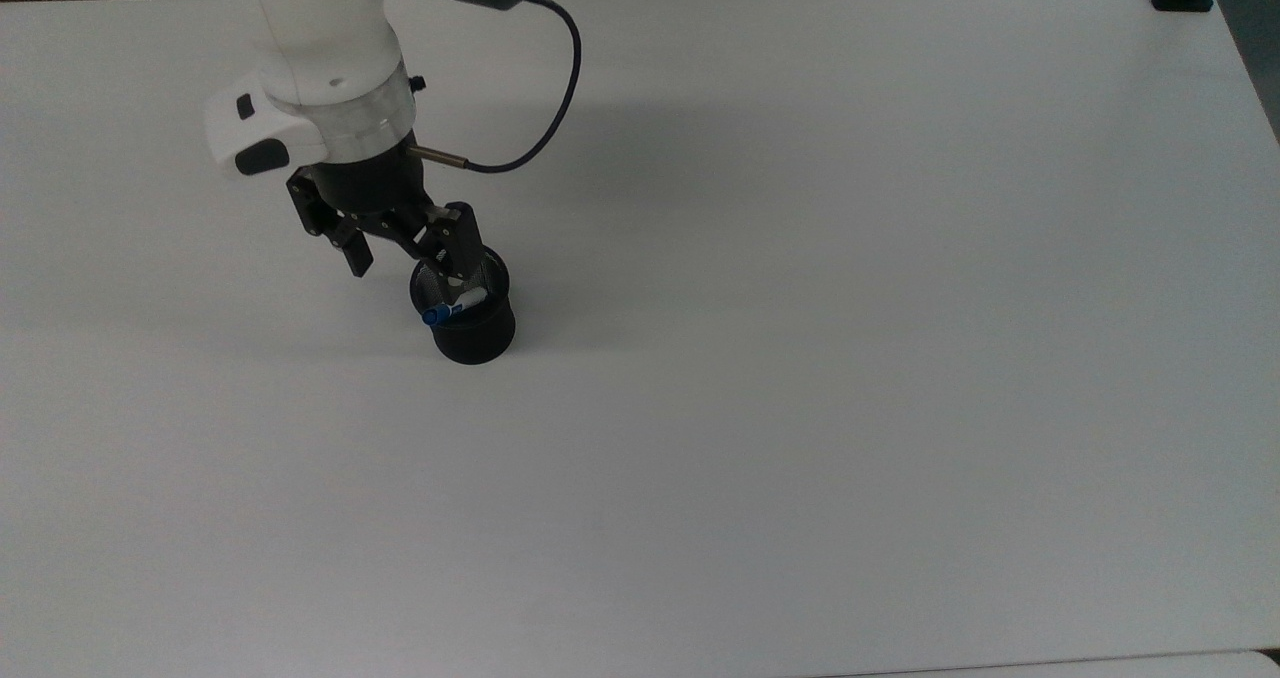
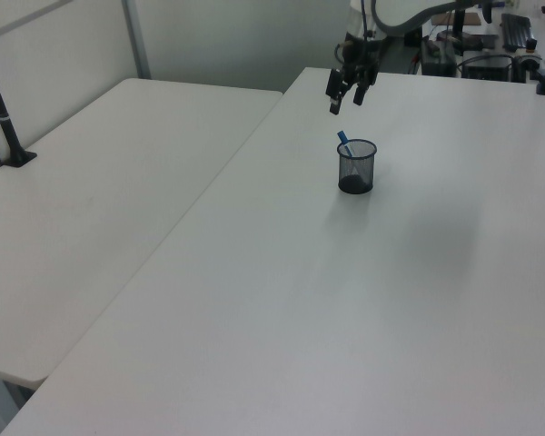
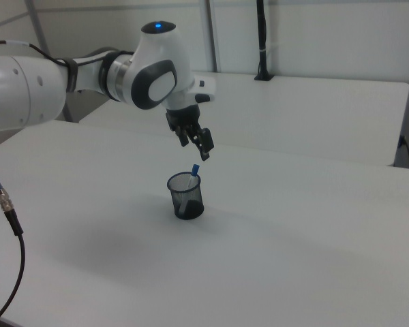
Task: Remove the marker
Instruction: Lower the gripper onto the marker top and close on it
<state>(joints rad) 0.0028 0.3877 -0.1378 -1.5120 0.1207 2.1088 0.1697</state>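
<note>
Robot lab: plain white tables point(image 2: 118, 182), clamped camera posts point(image 3: 261, 41).
</note>
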